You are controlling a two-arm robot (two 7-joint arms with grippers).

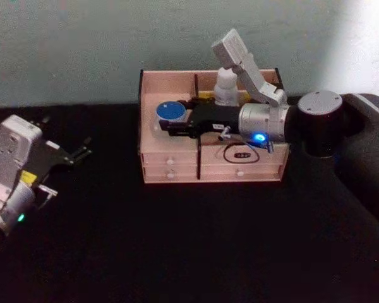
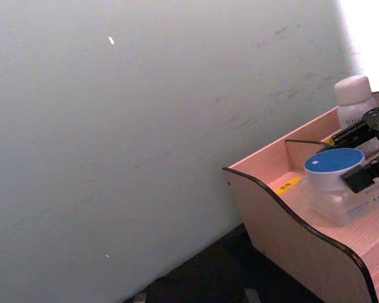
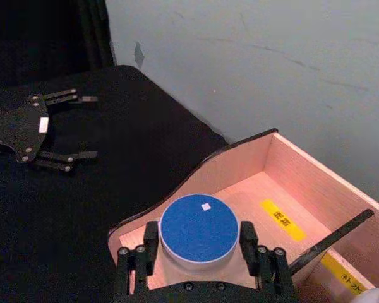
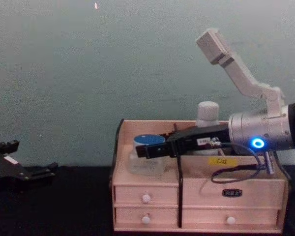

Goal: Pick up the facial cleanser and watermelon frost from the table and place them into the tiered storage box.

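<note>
While right gripper [image 3: 199, 262] fingers flank blue-lidded jar [image 3: 199, 230], box wall [image 3: 177, 202] sits close

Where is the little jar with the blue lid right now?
The blue-lidded jar sits in the tiered storage box's front-left compartment, between the right claw's fingers, left of the white bottle.

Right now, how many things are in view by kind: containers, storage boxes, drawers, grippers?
Containers: 2, blue-lidded jar between the right gripper's fingers, white bottle behind it
Storage boxes: 1, tiered storage box
Drawers: 4, white-knobbed
Grippers: 2, left gripper open over the table
Total: 9
</note>
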